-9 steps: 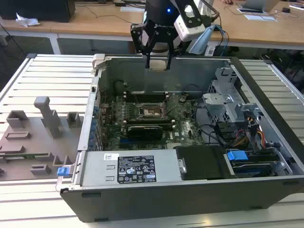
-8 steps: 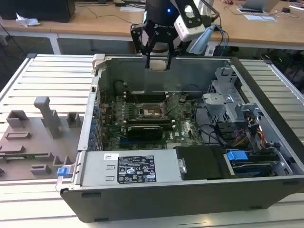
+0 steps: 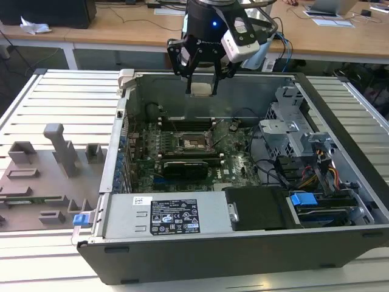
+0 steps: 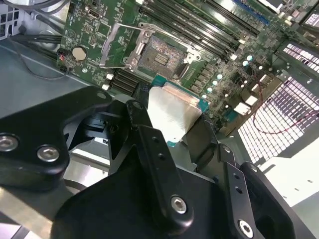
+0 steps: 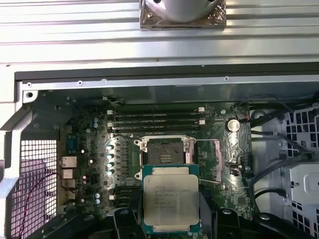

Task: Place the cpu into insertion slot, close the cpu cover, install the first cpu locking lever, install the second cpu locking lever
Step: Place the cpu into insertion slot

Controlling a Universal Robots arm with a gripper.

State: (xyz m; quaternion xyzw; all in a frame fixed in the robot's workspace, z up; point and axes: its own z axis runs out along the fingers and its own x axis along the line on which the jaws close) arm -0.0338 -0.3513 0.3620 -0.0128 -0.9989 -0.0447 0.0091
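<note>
One chip in hand: the gripper (image 3: 201, 84) is clamping the cpu (image 5: 171, 199) by two opposite edges, with its jaws closed just to chip width. It is hanging over the open case (image 3: 213, 261), well above the motherboard (image 3: 146, 152). The insertion slot (image 5: 164, 151) is lying uncovered below, apart from the chip, its contact field showing in both wrist views. I am judging the cpu light, thin and rigid, its smooth metal top likely slippery. Its contact side is probably fragile, so the edges are looking like the only safe hold, with the chip kept flat.
</note>
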